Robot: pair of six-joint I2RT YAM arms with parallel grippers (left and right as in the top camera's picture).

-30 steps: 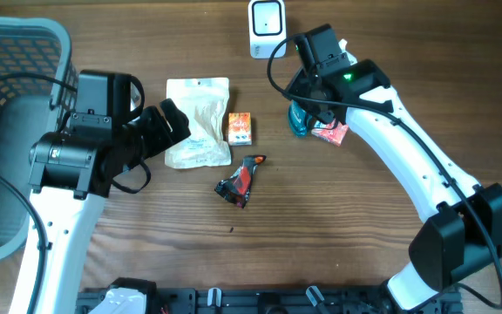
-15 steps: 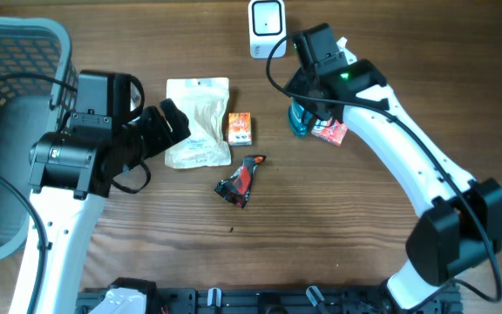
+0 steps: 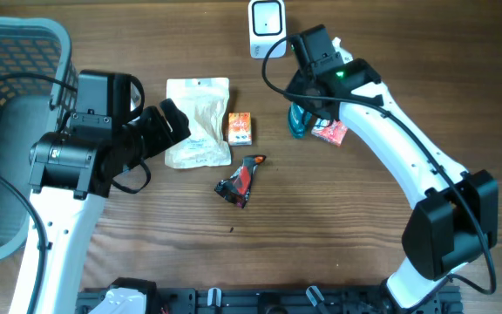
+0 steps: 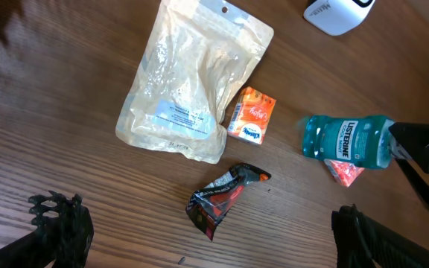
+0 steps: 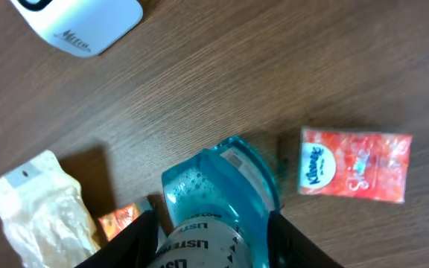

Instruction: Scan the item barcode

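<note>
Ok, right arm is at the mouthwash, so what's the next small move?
Probably lower a little more and close on the bottle. The right gripper straddles the Listerine bottle, apparently not yet touching both sides. The bottle is close to the tissue pack, and the scanner sits just beyond.

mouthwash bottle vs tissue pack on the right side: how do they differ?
The mouthwash bottle is see-through teal and rounded; the tissue pack is a flat red-orange packet. The bottle sits between the right pincer's fingers, not yet clamped; the tissue pack lies free on the table, with nothing gripping it. The bottle is the bulkier of the two. Shared: both are printed retail items, side by side near the white scanner.
</note>
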